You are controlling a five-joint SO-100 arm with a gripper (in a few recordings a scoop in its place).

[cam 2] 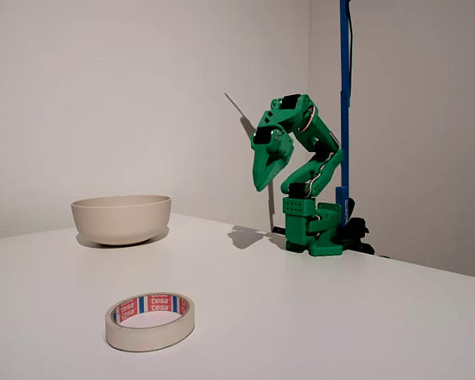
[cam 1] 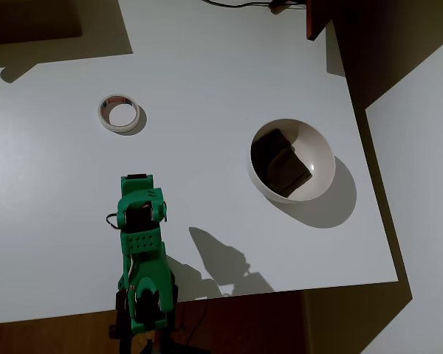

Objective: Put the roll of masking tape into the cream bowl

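Observation:
The roll of masking tape (cam 1: 119, 113) lies flat on the white table, far from the arm in the overhead view; in the fixed view the roll of masking tape (cam 2: 150, 319) sits nearest the camera, with red and blue print inside its ring. The cream bowl (cam 1: 321, 158) stands well to the right of the tape; in the fixed view the cream bowl (cam 2: 121, 218) is at the back left. My green gripper (cam 2: 260, 186) hangs folded close to the arm's base, pointing down, shut and holding nothing. Overhead, the gripper (cam 1: 136, 181) sits below the tape, well apart from it.
A dark square block (cam 1: 279, 162) lies inside the bowl. The arm's base (cam 1: 144, 310) sits at the table's near edge. A blue pole (cam 2: 344, 103) rises behind the arm. A brown object (cam 1: 317, 18) and a cable overhang the far edge.

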